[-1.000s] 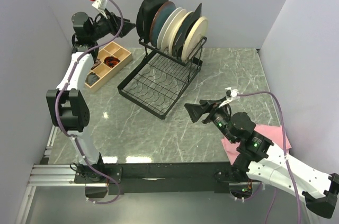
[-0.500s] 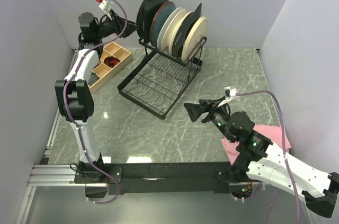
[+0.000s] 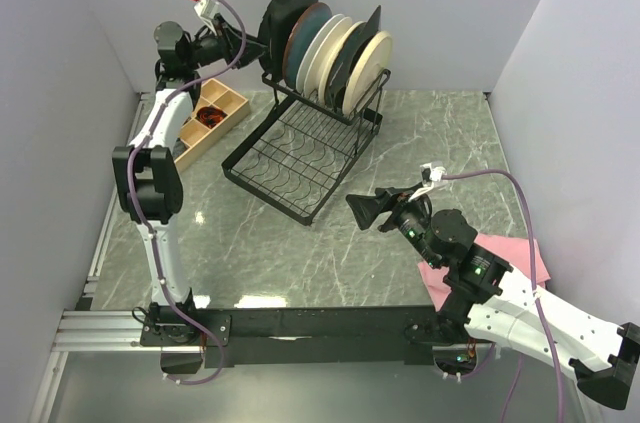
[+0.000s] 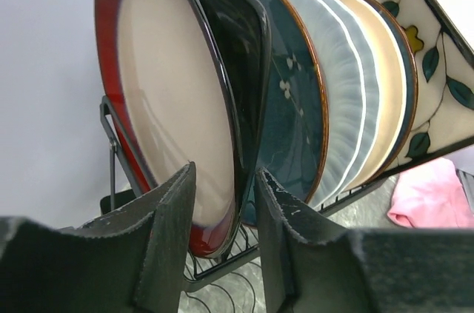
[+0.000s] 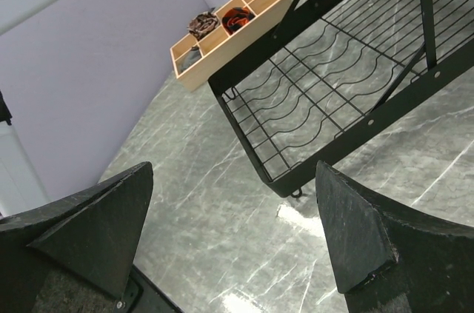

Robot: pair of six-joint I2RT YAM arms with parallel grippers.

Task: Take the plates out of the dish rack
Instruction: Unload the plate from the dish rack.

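Note:
Several plates stand on edge in the upper frame of the black dish rack. My left gripper is at the left end of the row. In the left wrist view its jaws stand part-way open. The lower rim of the red-rimmed cream plate and the edge of the black plate show in the gap between them. I cannot tell if either finger touches a plate. A teal plate and paler ones follow. My right gripper hangs wide open and empty over the table, near the rack's front corner.
A wooden compartment tray lies left of the rack, under the left arm. A pink cloth lies at the right front beneath the right arm. Walls close in the table on the left, back and right.
My left gripper has moved right, up to the first plates of the row, and its jaws have narrowed. The right arm has barely moved.

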